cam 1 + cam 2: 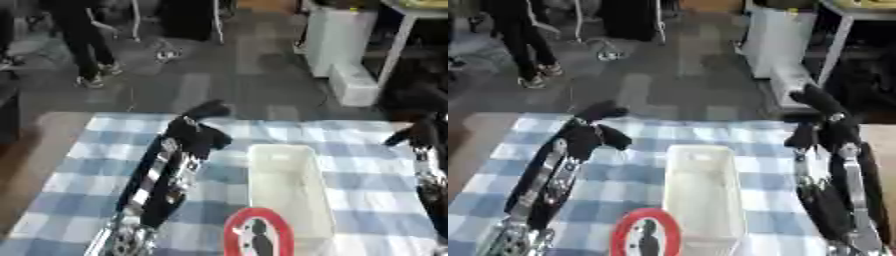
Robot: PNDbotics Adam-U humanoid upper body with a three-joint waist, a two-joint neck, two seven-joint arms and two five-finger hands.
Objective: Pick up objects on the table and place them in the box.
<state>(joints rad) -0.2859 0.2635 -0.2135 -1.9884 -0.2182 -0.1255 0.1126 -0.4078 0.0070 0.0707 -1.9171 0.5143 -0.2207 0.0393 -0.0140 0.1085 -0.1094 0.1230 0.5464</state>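
A white rectangular box point(700, 195) stands lengthwise in the middle of the tabletop point(79, 200), which is covered with a blue and white checked cloth. Its inside looks pale and bare as far as the views show. At the near end of the box, touching or overlapping its rim, stands an upright can, its round red-ringed lid point(257, 232) with a white face and a dark figure-like mark on it; the mark looks like a pictogram, and no letters on it can be read. No brand, label or other writing can be made out anywhere on the box or cloth.

The left arm rises from the lower left, black with silver along its length, and its left hand point(199, 127) is held above the far left part of the cloth, just left of the box's far end. Its fingers point(210, 107) look partly curled, with one dark digit pointing up and away; it holds nothing that shows, and how far the fingers are bent cannot be told for sure.

The right arm comes up along the right side, and the right hand point(826, 127) hangs over the far right part of the cloth, to the right of the box and apart from it. One finger point(815, 100) stretches upward past the cloth's far edge, the others droop relaxed; the hand is empty
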